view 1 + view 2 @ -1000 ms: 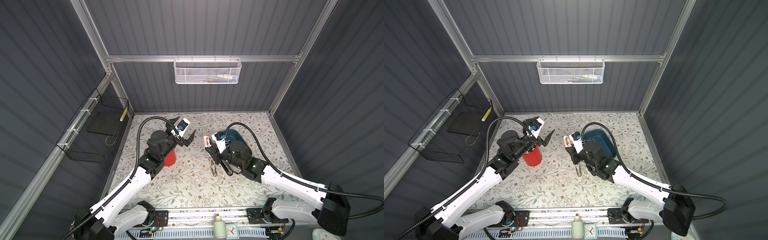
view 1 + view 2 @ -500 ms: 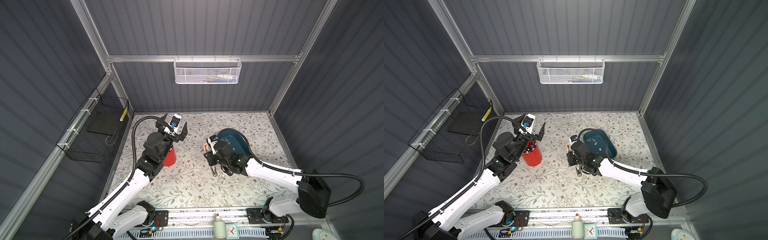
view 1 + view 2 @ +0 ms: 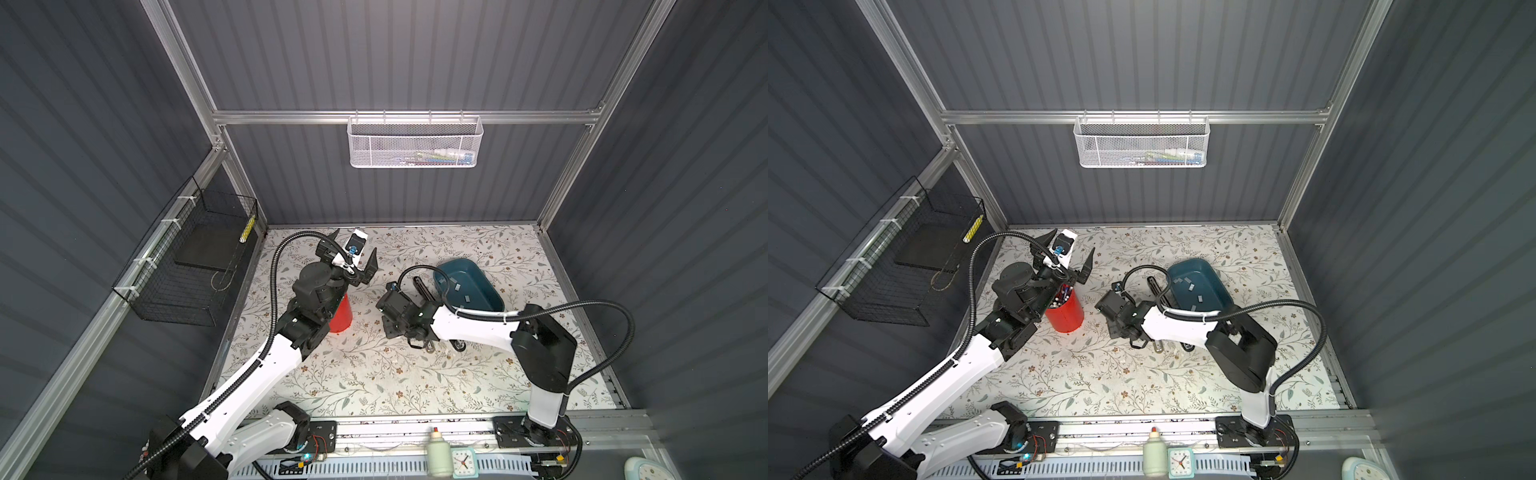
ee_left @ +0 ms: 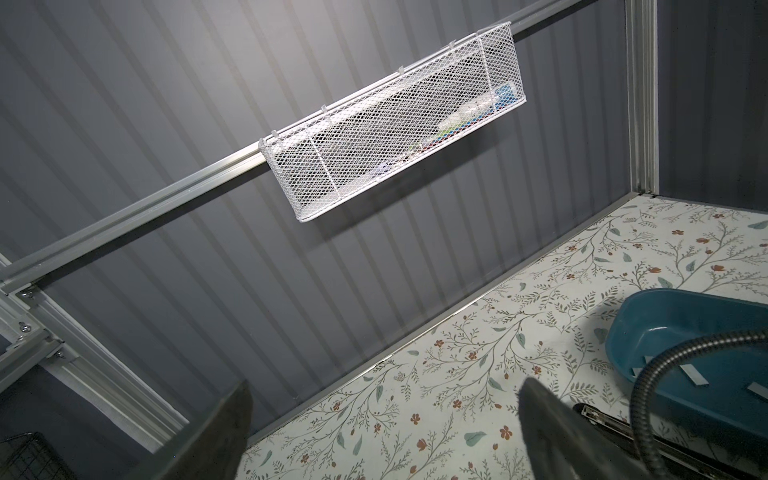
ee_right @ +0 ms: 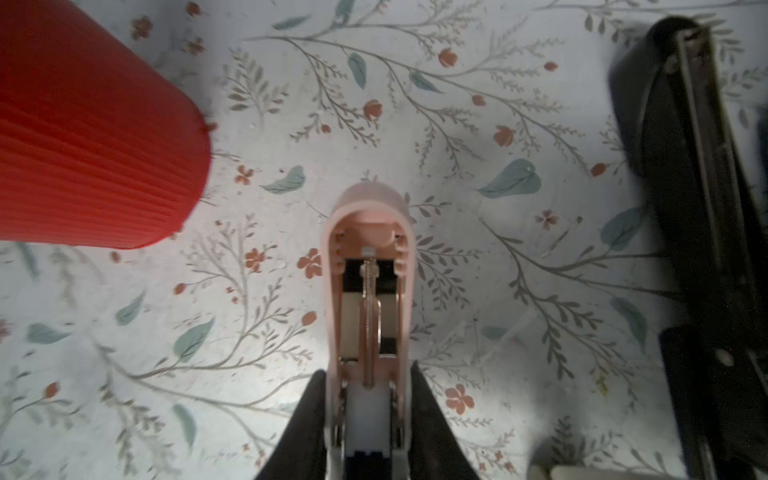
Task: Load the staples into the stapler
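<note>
Pinching the pink stapler point(image 5: 368, 291) at its rear end between two black fingers point(image 5: 307, 419), the right gripper point(image 5: 368, 399) points down at the floral table point(image 3: 374, 374) near its centre. The stapler's hollow side faces the wrist camera and shows a thin metal spring rod along its channel; whether its rounded nose touches the table I cannot tell. In both top views the right wrist covers this grip. The red ribbed cup point(image 3: 341, 318) point(image 3: 1065, 318) point(image 5: 83, 124) stands at 9 o'clock from that wrist, well apart from the pink stapler, and pens point(image 3: 1061, 297) show inside it in a top view. The black stapler point(image 3: 423, 289) point(image 3: 1156, 286) point(image 5: 698, 187) lies open on the table at 1 o'clock from the wrist, its metal rail bare, just beside the 9 o'clock wall of the teal tray point(image 3: 457, 261) point(image 3: 1192, 260) point(image 4: 665, 299). The staples point(image 3: 455, 286) point(image 3: 1187, 285) point(image 4: 401, 374), several short grey strips, lie loose on the tray floor, apart from one another. The left gripper point(image 3: 353, 246) point(image 3: 1071, 244) point(image 4: 386, 415) hangs raised above the red cup, jaws spread wide, aimed toward the back wall, where a white mesh basket point(image 3: 415, 143) point(image 4: 374, 137) hangs at 12 o'clock. A black wire basket point(image 3: 187, 266) hangs on the side wall at 9 o'clock
</note>
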Motion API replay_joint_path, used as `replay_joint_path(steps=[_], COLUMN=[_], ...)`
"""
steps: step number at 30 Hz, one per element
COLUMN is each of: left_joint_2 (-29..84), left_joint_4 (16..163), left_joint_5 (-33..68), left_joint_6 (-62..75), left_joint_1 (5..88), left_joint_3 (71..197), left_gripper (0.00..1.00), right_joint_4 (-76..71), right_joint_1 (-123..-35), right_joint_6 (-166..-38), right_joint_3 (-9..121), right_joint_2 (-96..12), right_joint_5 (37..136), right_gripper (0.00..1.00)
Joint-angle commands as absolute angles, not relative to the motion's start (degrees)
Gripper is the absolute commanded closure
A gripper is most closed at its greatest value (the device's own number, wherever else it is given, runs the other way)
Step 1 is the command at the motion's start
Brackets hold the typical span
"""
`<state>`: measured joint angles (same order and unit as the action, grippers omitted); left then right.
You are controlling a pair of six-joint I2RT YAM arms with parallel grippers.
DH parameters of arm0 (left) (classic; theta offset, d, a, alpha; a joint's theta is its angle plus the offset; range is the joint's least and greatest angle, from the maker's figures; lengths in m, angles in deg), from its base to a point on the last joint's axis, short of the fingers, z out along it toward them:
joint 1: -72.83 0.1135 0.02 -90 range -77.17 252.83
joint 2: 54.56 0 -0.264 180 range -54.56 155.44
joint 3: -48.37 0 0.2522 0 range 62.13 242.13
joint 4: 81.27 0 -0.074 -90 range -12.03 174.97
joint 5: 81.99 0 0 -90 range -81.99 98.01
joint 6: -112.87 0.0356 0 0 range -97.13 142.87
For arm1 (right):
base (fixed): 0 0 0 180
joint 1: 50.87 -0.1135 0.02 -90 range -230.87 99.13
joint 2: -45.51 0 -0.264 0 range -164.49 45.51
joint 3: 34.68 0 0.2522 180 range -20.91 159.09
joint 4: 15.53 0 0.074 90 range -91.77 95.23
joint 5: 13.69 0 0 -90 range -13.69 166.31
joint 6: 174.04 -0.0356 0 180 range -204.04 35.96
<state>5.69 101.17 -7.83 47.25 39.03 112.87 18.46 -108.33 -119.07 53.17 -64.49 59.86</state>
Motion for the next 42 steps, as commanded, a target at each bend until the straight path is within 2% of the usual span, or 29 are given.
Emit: replay_joint_path(steps=[1, 6, 19, 20, 24, 26, 30, 38, 42], left_joint_2=[5.5, 5.2, 5.1, 5.3, 5.2, 4.8, 5.4, 5.1, 5.7], left_joint_4=[100.7, 102.1, 101.6, 101.0, 100.0, 100.9, 101.1, 101.6, 99.1], left_joint_5=[-7.1, -7.8, -7.9, -7.5, -6.9, -7.3, -7.7, -8.0, -8.0], left_joint_6=[47.9, 48.2, 48.3, 48.1, 48.0, 48.2, 48.1, 48.1, 45.8], left_joint_1=[38.8, 38.8, 38.8, 38.8, 38.8, 38.8, 38.8, 38.8, 38.8], left_joint_3=[115.2, 114.3, 114.5, 114.9, 115.3, 114.8, 114.8, 114.5, 116.2], left_gripper=[0.0, 0.0, 0.0, 0.0, 0.0, 0.0, 0.0, 0.0, 0.0], right_joint_4=[23.4, 22.4, 18.8, 18.7, 18.1, 17.9, 17.3, 15.1, 13.7], right_joint_1=[-108.3, -108.4, -107.1, -107.1, -107.1, -107.1, -107.1, -107.1, -108.0], right_joint_6=[-120.9, -120.3, -122.0, -122.0, -122.0, -121.9, -121.6, -120.9, -118.6], right_joint_3=[55.4, 55.2, 53.8, 53.8, 53.0, 52.7, 52.5, 49.3, 48.0], right_joint_2=[-66.8, -67.6, -69.6, -69.8, -69.4, -69.1, -68.9, -64.8, -60.9], right_joint_5=[57.2, 54.7, 56.8, 57.3, 57.5, 56.7, 57.1, 56.3, 57.5], right_gripper=[1.0, 1.0, 1.0, 0.98, 0.76, 0.69, 0.64, 0.41, 0.35])
